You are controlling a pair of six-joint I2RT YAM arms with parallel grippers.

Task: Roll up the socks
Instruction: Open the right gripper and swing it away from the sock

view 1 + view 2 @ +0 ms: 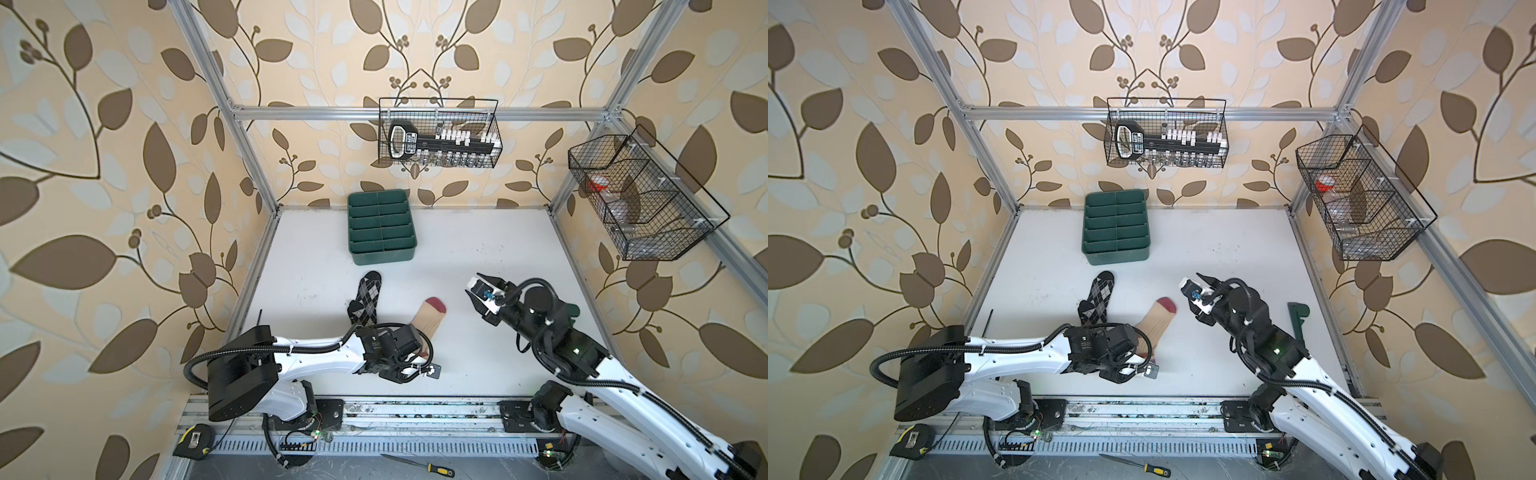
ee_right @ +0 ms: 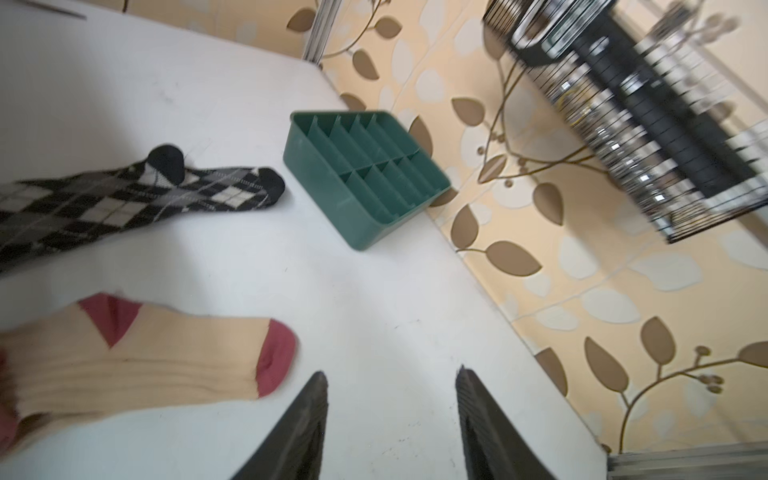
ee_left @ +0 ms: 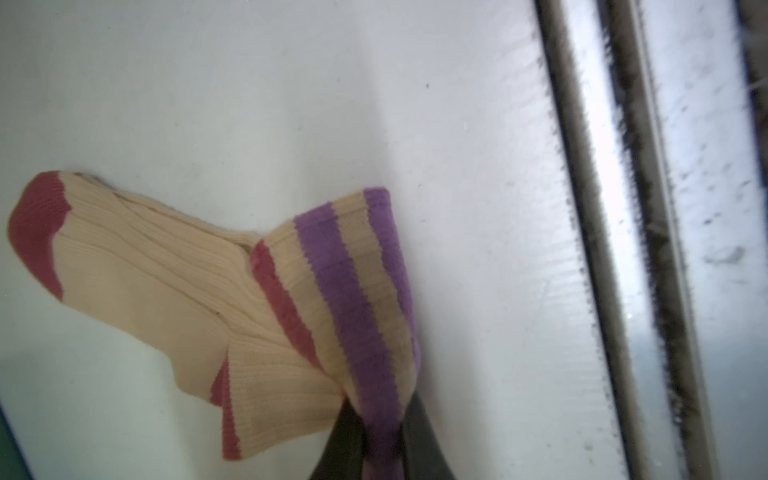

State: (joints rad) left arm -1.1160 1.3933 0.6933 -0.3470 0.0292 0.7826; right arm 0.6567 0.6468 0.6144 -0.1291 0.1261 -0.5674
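Left gripper [image 3: 382, 424] has its jaws pinched tight on the purple-striped cuff end of the beige sock [image 3: 166, 282]; the cuff stands up off the white table [image 3: 457, 166] and leans over the leg part, while the foot and maroon toe lie flat. In both top views that sock sits in the lower middle of the frame, toe pointing up and right, cuff end hidden under the left wrist. Right gripper [image 2: 390, 399] has its jaws spread with nothing between them; it hovers over bare table just right of the maroon toe, not touching it. The argyle sock [image 1: 365, 303] lies flat just left of the beige one, toe toward the green divided tray [image 1: 382, 257], lower end running under the left arm; can't tell if the two socks touch there. The tray sits at the back of the table, centre of frame, well apart from both grippers.
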